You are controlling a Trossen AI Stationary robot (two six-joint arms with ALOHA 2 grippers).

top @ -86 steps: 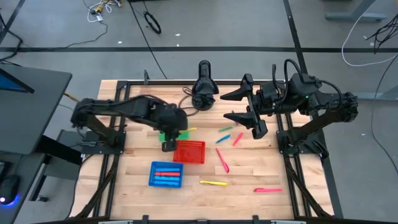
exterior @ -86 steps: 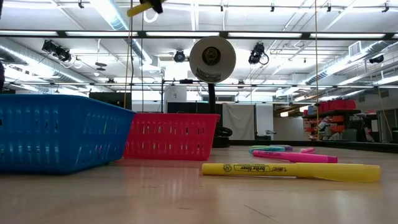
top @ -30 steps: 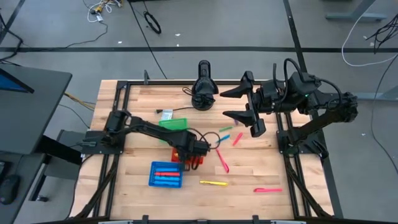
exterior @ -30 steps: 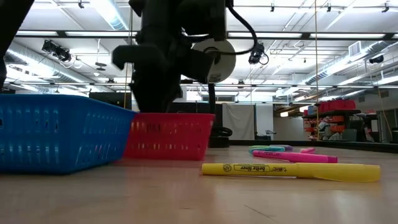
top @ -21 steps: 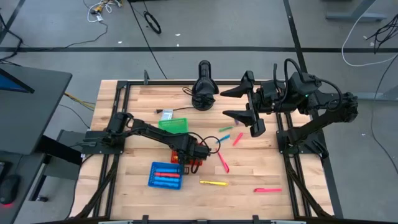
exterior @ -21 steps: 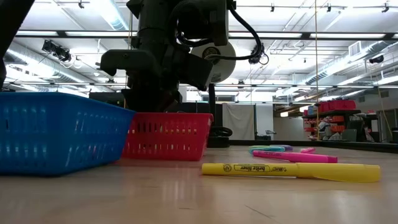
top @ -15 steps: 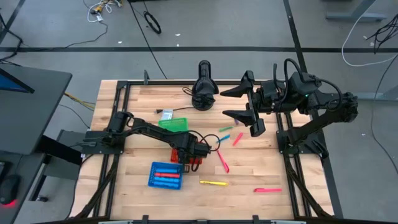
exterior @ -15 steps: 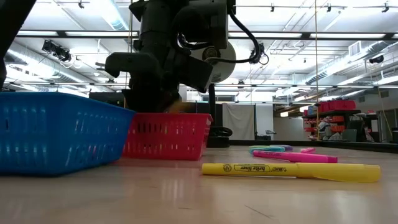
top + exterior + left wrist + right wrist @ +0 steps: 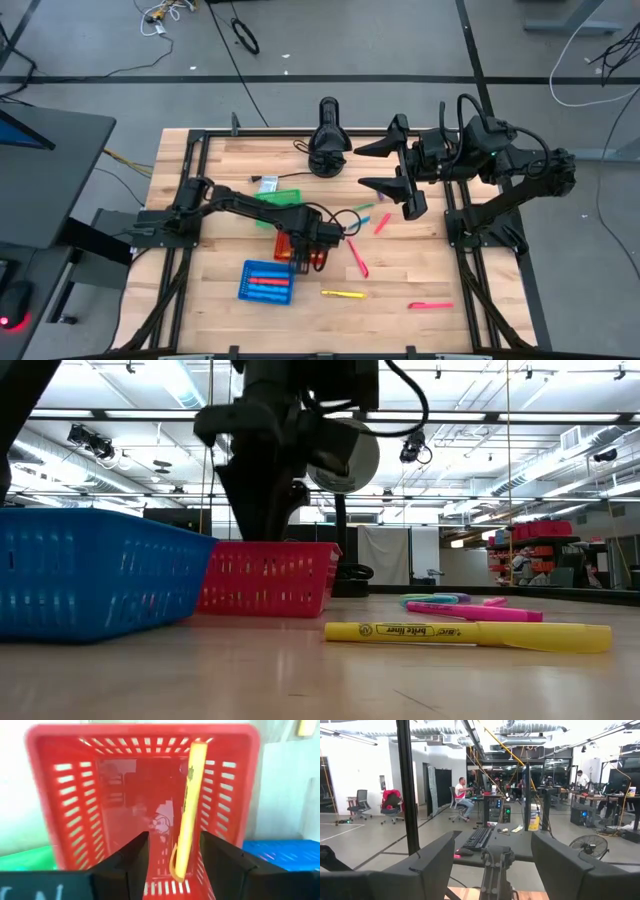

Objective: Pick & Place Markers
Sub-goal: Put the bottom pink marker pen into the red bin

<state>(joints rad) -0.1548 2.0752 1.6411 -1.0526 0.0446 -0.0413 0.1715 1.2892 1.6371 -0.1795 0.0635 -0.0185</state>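
Left pincer (image 9: 173, 857) above red basket (image 9: 75, 810), fingers parted, a yellow highlighter (image 9: 187, 810) lying in the basket between them, touching neither finger. High view: red basket (image 9: 287, 247) mid-worktop (image 9: 400, 270), blue basket (image 9: 266, 281) just beside it, green basket (image 9: 280, 199) behind. Other markers loose on worktop: yellow (image 9: 343, 294), pink (image 9: 431, 305). Right pincer (image 9: 385, 168) raised at the far right, fingers wide, empty.
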